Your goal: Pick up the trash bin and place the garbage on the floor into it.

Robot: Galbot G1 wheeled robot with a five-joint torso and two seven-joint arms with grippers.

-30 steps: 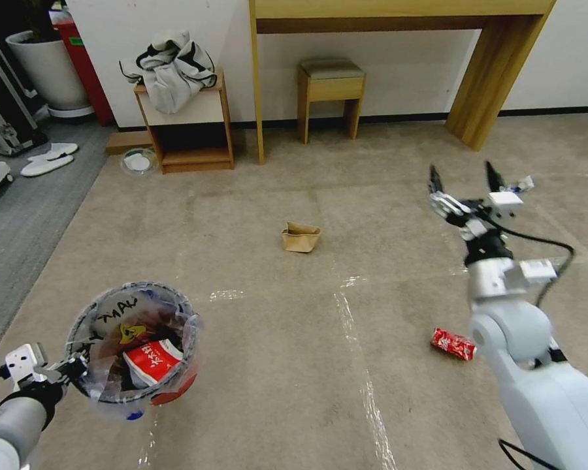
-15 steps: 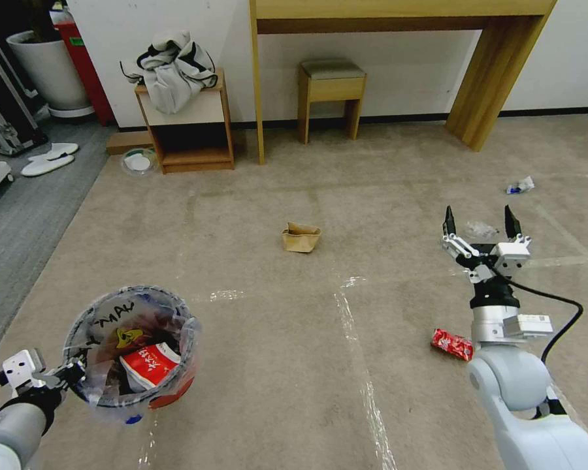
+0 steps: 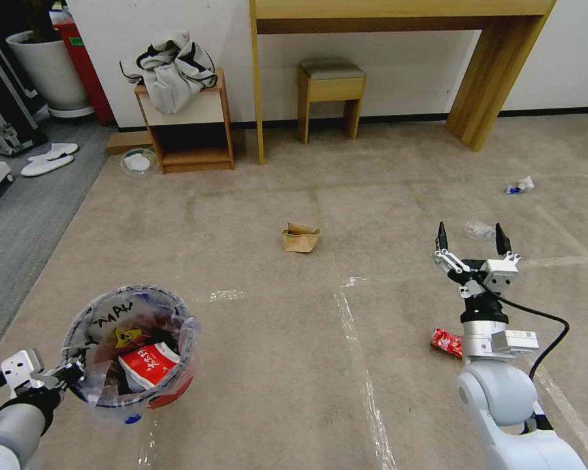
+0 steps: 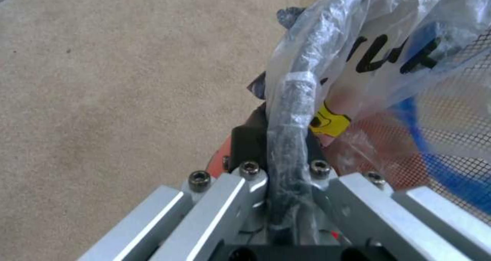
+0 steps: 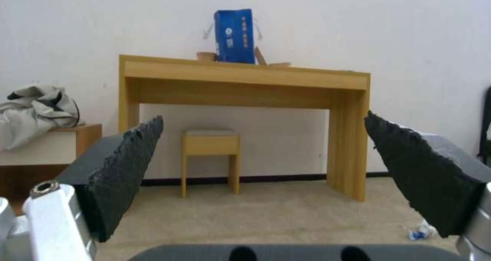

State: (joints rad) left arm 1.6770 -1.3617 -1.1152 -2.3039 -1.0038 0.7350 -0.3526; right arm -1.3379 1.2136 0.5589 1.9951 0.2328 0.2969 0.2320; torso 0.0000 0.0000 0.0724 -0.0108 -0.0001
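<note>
The red trash bin (image 3: 170, 390), lined with a crinkled clear bag with black writing, hangs at the lower left with wrappers inside. My left gripper (image 3: 64, 376) is shut on its rim (image 4: 286, 130), the bag pinched between the fingers (image 4: 245, 138). My right gripper (image 3: 470, 239) stands open above the floor (image 3: 274, 365) at the right, fingers (image 5: 122, 165) spread wide with nothing between them. Garbage lies about: a brown paper bag (image 3: 300, 237) in the middle, a crushed red can (image 3: 445, 341) beside my right forearm, clear plastic (image 3: 480, 229) just beyond the right fingertips, and a white-blue scrap (image 3: 520, 185) farther off.
A wooden desk (image 3: 496, 72) with a stool (image 3: 331, 91) under it stands along the far wall. A low shelf (image 3: 189, 130) carries bundled clothes. White slippers (image 3: 49, 158) and a white planter (image 3: 46, 68) sit at the far left on grey carpet.
My right arm has drawn back toward me and lowered, its open gripper now nearer and slightly further left. The bin is still in the left gripper's hold.
</note>
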